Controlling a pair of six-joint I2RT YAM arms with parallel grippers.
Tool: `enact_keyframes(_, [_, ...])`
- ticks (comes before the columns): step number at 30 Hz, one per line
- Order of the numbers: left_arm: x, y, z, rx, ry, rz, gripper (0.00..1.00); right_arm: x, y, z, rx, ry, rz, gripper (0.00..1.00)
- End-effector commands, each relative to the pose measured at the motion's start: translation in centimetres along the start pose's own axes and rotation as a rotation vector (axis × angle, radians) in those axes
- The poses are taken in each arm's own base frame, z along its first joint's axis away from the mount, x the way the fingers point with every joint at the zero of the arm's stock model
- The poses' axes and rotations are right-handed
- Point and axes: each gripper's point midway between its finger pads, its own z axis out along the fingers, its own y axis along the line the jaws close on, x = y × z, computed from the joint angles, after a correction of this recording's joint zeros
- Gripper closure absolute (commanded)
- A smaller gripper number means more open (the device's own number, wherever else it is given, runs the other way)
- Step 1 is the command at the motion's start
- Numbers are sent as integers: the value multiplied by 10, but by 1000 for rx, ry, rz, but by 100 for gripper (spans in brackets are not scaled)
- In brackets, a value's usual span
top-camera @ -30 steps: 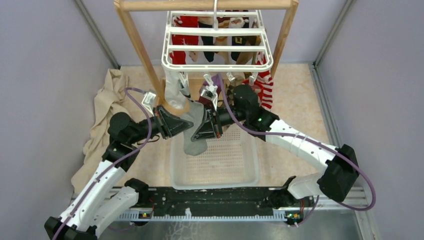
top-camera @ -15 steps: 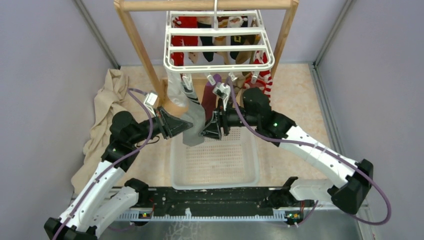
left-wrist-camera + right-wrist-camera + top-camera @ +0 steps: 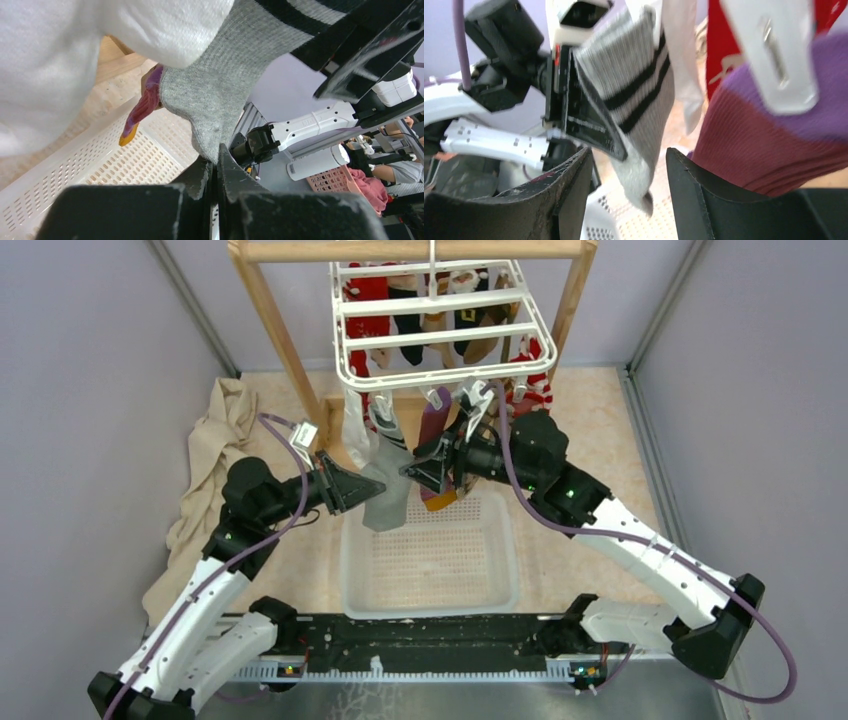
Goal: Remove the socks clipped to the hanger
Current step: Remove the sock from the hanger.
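Lilac-grey walls [image 3: 100, 390] box in a speckled beige worktop [image 3: 590, 440], where the hanger [image 3: 440, 340] dangles by its hook from the wooden frame [image 3: 270, 320], most of the socks [image 3: 372, 325] clipped beneath it. Under the hanger's near left corner, my left claw [image 3: 367, 495] is clamped on the side edge of a grey striped sock [image 3: 388, 498] whose cuff remains clipped. Just below the hanger's near edge, my right claw [image 3: 425, 468] stands apart, empty, beside a magenta sock [image 3: 433, 435] held by its clip [image 3: 774, 55]. The mesh basket [image 3: 347, 570] waits directly under the hanger.

The danger, as I judge it, lies in the pull. The left pinch takes only a little fabric, so a hard tug may slip off, or drag the whole hanger sideways and jolt it on its hook. The two claws sit very near each other; closing the right one carelessly could catch the grey sock or strike the left claw.
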Motion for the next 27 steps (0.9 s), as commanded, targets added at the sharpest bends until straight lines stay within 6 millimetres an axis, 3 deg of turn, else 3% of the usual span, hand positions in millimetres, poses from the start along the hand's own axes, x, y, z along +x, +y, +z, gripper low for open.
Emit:
enact_keyframes(1, [-15, -12, -1, 22, -24, 49, 95, -83, 9, 0, 29, -245, -108, 44])
enact_keyframes(9, [-12, -9, 1, 24, -9, 47, 95, -115, -8, 16, 106, -331, -146, 42])
enact_keyframes(15, [-13, -10, 3, 30, -2, 51, 95, -122, -10, 33, 90, -327, -162, 41])
enact_keyframes(27, [-14, -12, 3, 37, 6, 54, 95, -125, -19, 41, 125, -316, -175, 40])
